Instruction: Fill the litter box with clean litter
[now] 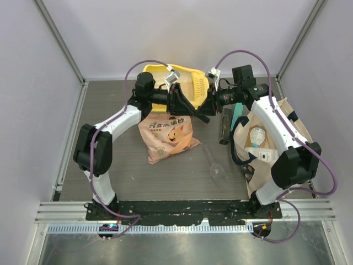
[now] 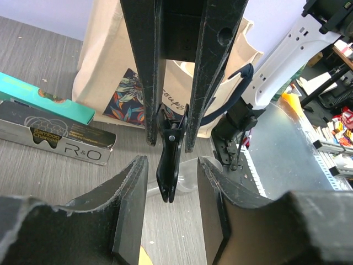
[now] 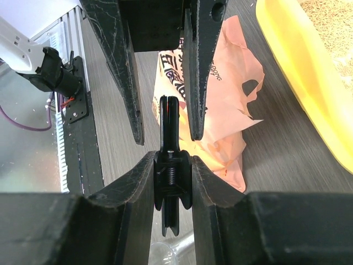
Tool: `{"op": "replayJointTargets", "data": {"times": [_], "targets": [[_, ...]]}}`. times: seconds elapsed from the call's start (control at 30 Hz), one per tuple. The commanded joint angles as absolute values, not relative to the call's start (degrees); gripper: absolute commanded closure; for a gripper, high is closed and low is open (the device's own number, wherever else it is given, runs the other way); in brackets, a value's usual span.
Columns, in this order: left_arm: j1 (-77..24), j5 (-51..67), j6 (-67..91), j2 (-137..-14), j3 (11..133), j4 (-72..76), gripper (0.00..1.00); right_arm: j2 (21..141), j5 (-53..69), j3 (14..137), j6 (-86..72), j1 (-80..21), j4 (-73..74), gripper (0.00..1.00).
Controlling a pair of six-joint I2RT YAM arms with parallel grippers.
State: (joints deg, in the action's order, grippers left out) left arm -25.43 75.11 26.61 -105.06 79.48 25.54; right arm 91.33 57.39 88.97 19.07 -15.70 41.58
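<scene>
Clip (image 3: 169, 118), right pincer (image 3: 172, 161) (left pincer (image 2: 172, 163) parted)

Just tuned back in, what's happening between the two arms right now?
The arms meet mid-air over a black clip. The right gripper is clamped on the clip, while the left gripper stands open on either side of it, not touching. The litter bag lies next to the litter box, which has beige granules in it.
</scene>
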Motion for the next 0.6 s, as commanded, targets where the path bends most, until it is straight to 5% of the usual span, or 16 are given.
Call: {"op": "replayJointTargets", "data": {"times": [0.0,0.07,0.13,0.2,0.27,0.57], "targets": [[-25.5,76.0,26.5,-105.3,81.0,28.0,0.58,91.4,59.6,91.6,17.9,-15.6,39.5,0.98],[-25.5,76.7,26.6,-105.8,81.6,27.9,0.88,91.3,58.8,91.5,17.4,-15.6,38.8,0.98],[-25.4,77.1,27.6,-106.1,81.8,28.6,1.00,91.0,57.6,90.8,14.7,-15.6,37.0,0.88],[-25.4,76.9,28.1,-106.2,81.9,29.5,1.00,90.7,56.5,90.3,14.1,-15.6,36.0,0.62],[-25.2,76.5,30.1,-106.6,81.8,31.3,1.00,90.4,56.0,89.7,11.9,-15.6,34.3,0.55],[-24.7,75.2,33.9,-106.7,81.3,34.0,1.00,89.0,56.9,85.9,7.1,-15.6,29.0,0.48]]}}
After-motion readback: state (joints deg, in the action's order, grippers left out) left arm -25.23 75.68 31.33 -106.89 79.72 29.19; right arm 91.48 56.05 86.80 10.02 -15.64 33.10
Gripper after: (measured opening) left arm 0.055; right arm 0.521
